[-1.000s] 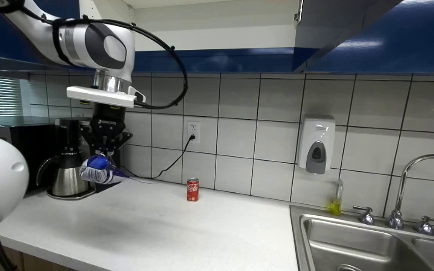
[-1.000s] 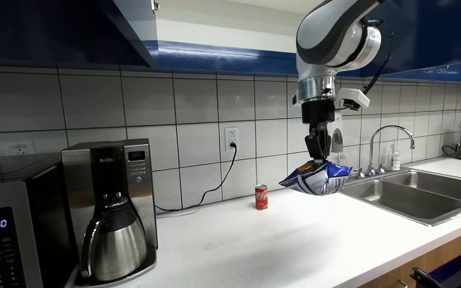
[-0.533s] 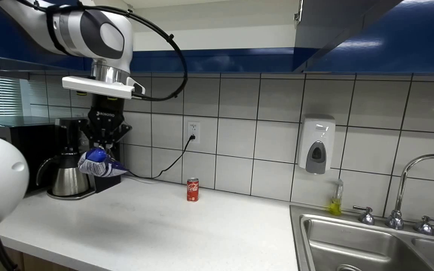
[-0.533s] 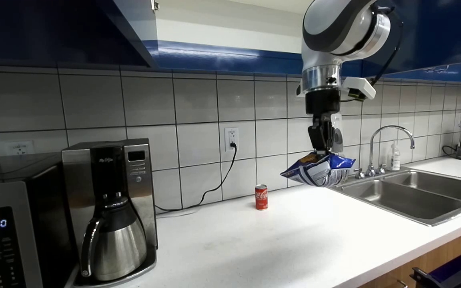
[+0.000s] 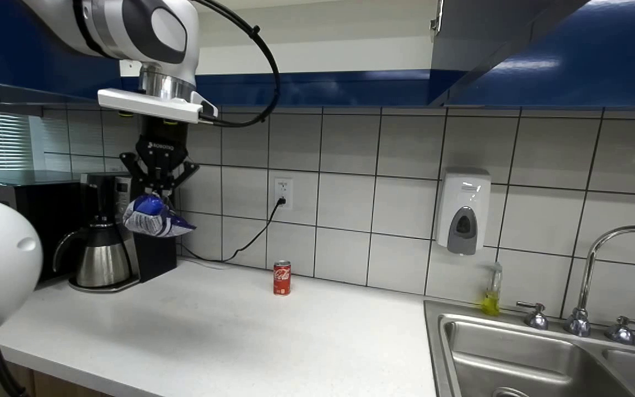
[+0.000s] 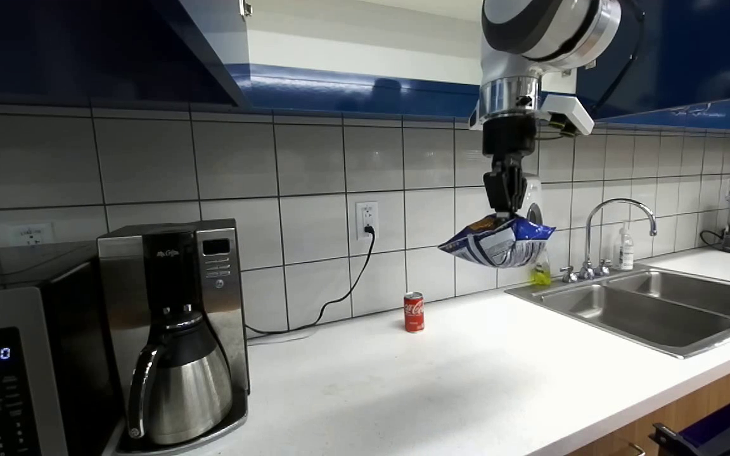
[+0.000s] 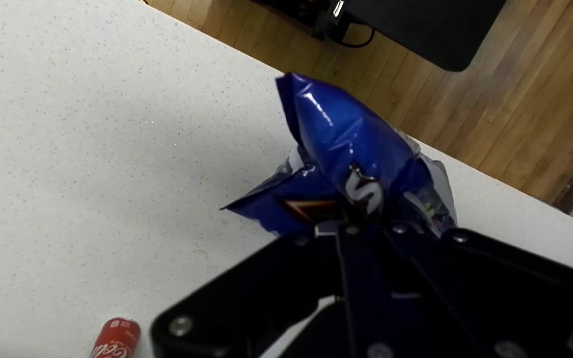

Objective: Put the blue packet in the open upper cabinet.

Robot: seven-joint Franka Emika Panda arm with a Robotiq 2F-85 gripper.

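Blue packet (image 6: 497, 245) hangs from gripper (image 6: 505, 214) (below cabinet edge (image 6: 339, 92)).

Packet (image 6: 498, 246): and here it is, blue, shiny, crinkled, with a big white letter and an orange-edged wedge on top in the wrist view.
Underside: white and striped, with print too small to read.
Grip: pinched at its upper side by the gripper (image 6: 504, 216), bulging out below it, airborne, corners jutting to both sides.
Cabinet (image 5: 317, 55): open, doors swung out, glossy dark blue outside, pale within, up above the gripper, blue lower edge and all.
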